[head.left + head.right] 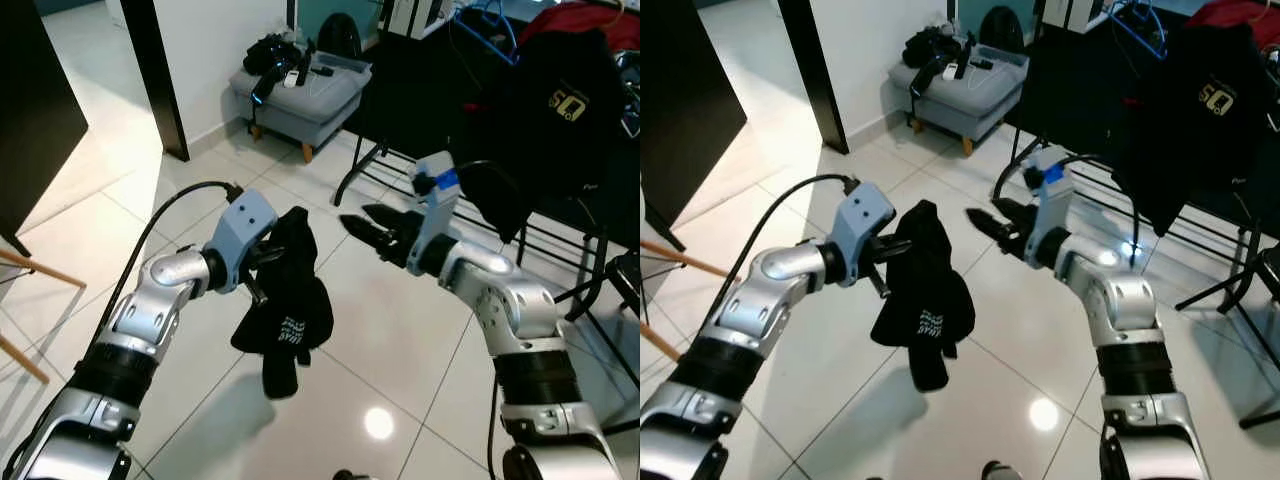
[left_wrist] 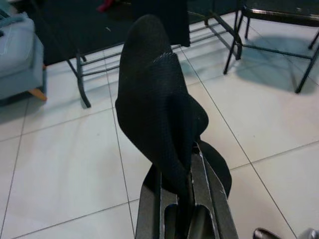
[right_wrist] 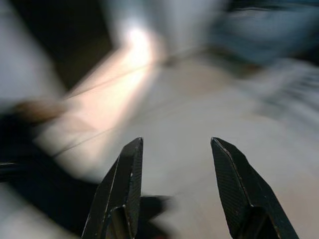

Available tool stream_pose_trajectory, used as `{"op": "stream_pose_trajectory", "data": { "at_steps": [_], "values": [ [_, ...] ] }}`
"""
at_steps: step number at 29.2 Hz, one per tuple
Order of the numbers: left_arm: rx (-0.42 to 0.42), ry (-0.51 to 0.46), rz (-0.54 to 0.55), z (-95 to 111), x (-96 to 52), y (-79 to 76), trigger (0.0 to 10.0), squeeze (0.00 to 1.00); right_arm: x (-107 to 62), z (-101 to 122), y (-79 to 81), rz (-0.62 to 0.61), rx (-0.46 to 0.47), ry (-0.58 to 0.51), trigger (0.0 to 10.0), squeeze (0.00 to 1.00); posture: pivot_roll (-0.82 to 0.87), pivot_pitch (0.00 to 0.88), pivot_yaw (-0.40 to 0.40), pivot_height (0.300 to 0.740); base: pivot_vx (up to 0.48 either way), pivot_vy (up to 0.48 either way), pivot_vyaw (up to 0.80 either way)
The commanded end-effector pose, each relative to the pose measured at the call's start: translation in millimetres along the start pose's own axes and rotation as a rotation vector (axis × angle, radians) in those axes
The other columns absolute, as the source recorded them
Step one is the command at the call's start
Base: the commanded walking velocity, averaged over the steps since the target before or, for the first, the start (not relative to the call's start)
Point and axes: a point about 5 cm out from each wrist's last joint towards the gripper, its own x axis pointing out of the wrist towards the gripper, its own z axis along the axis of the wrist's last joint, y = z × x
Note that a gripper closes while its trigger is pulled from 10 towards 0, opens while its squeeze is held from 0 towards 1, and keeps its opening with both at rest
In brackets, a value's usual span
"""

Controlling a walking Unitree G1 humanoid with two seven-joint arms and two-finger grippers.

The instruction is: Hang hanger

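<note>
A black garment (image 1: 290, 300) with small white print hangs limp over the white tile floor. My left gripper (image 1: 262, 262) is shut on its upper part. In the left wrist view the black garment (image 2: 159, 114) bulges up from between the closed fingers (image 2: 199, 189). My right gripper (image 1: 370, 228) is held at about the same height, a short way to the right of the cloth. It points toward the cloth, open and apart from it. The right wrist view is blurred, with its two fingers (image 3: 124, 184) spread and nothing between them. A blue hanger (image 1: 495, 25) hangs on the rack behind.
A black clothes rack (image 1: 400, 160) stands at the back right, carrying a black shirt (image 1: 560, 110) and a red garment (image 1: 585, 15). A grey footstool (image 1: 300, 90) with items on it sits at the back. A dark door frame (image 1: 155, 75) and wooden legs (image 1: 30, 270) are on the left.
</note>
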Motion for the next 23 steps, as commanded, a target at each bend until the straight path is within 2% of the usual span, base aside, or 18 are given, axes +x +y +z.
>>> {"op": "stream_pose_trajectory", "data": {
  "at_steps": [1,2,3,5,6,11,13,16,19,23],
  "values": [
    [0.012,-0.048,-0.017,5.9,-0.1,-0.1,0.0,0.00,-6.5,-12.6,-19.4,-0.140,-0.003,0.028,10.0,0.00,-0.08,0.137,-0.004,0.740,0.000,0.000,0.00],
    [0.065,-0.084,-0.113,9.1,-1.5,-8.7,0.0,0.00,-11.3,-23.4,-30.3,-0.247,0.014,0.035,10.0,0.00,-0.08,0.132,0.001,0.740,0.000,0.000,0.00],
    [0.142,-0.103,-0.204,11.2,-3.1,-17.2,0.0,0.00,-15.0,-36.6,-31.3,-0.290,-0.003,0.057,10.0,0.00,-0.08,0.130,0.003,0.740,0.000,0.000,0.00],
    [0.251,-0.107,-0.301,12.3,-5.4,-26.1,0.0,0.00,-18.7,-55.6,-22.3,-0.280,-0.038,0.094,10.0,0.00,-0.08,0.124,0.010,0.740,0.000,0.000,0.00],
    [0.293,-0.110,-0.317,13.4,-5.9,-26.8,0.0,0.00,-20.2,-65.0,-15.5,-0.268,-0.065,0.116,10.0,0.00,-0.08,0.121,0.011,0.740,0.000,0.000,0.00],
    [0.338,-0.109,-0.345,14.7,-7.3,-27.1,0.0,0.00,-23.7,-82.2,-5.1,-0.249,-0.101,0.159,10.0,0.00,-0.07,0.118,0.013,0.740,0.000,0.000,0.00],
    [0.385,-0.071,-0.395,10.9,-11.1,-28.0,0.0,0.00,-28.2,-100.9,4.8,-0.236,-0.106,0.205,10.0,0.00,-0.06,0.113,0.023,0.740,0.000,0.000,0.00],
    [0.417,-0.046,-0.407,7.3,-13.5,-26.1,0.0,0.00,-29.2,-110.1,10.8,-0.244,-0.103,0.212,10.0,0.00,-0.06,0.109,0.027,0.740,0.000,0.000,0.00],
    [0.436,-0.048,-0.389,6.0,-13.9,-21.5,0.0,0.00,-28.3,-114.8,13.8,-0.266,-0.105,0.198,10.0,0.00,-0.06,0.109,0.028,0.740,0.000,0.000,0.00],
    [0.420,-0.054,-0.348,5.2,-12.0,-18.2,0.0,0.00,-28.6,-117.0,14.5,-0.285,-0.098,0.182,10.0,0.00,-0.06,0.111,0.030,0.740,0.000,0.000,0.00]
  ]
}}
